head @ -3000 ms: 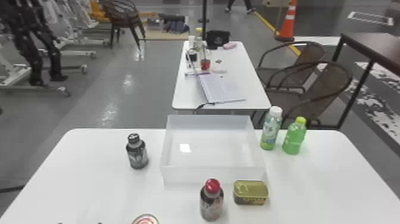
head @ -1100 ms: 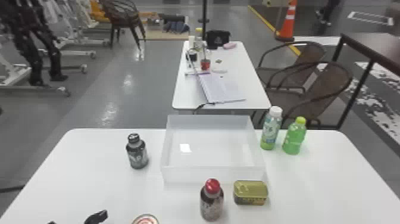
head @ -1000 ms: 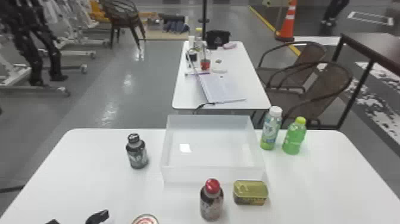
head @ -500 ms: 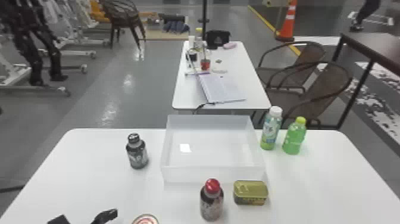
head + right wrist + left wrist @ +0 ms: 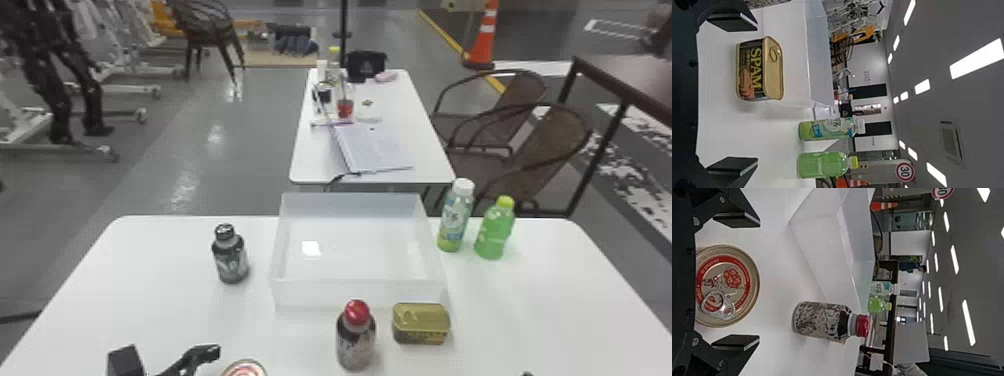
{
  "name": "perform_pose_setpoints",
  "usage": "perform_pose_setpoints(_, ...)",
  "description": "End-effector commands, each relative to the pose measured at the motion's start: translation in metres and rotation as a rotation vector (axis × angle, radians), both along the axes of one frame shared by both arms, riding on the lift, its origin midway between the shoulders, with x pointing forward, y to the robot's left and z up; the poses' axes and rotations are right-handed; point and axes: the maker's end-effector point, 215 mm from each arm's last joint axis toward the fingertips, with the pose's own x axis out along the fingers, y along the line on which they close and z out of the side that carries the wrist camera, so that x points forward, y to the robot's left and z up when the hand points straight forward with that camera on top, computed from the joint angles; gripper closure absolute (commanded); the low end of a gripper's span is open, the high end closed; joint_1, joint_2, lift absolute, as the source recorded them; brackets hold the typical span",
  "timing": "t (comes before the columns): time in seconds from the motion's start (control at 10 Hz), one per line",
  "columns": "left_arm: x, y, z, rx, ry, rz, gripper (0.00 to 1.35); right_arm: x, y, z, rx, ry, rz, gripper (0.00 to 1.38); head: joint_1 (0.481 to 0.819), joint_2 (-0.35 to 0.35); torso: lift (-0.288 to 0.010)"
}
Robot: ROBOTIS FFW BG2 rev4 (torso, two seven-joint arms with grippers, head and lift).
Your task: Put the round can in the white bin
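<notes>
Can [image 5: 723, 286]: lid up, inviting a rim grip!
Left gripper [image 5: 759, 281]: spread to straddle it
Right gripper [image 5: 757, 93]: open, spare
Bin [image 5: 357, 292]: open-topped, ready

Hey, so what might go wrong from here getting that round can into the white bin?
The round can looks wide for the left gripper's open jaws, so one may catch its rim. The red-capped bottle stands close by, before the bin, and might get knocked over. Carried too low, the can could hit the bin's wall.
</notes>
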Motion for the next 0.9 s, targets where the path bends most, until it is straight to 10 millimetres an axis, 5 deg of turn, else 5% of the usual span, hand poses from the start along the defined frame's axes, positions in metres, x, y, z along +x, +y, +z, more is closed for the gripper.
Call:
perform_pose_setpoints(0.0, 0.0, 0.005, -0.013, 0.041, 0.049, -0.011, 0.25, 0.003, -0.001, 0.003, 0.001, -0.008, -0.001, 0.1, 0.549, 0.0, -0.1)
perform_pose_setpoints(0.8, 0.003, -0.009, -0.024, 0.098, 0.082, -0.09, 0.25, 0.005, 0.0, 0.004, 0.006, -0.012, -0.005, 0.09, 0.549, 0.0, -0.1)
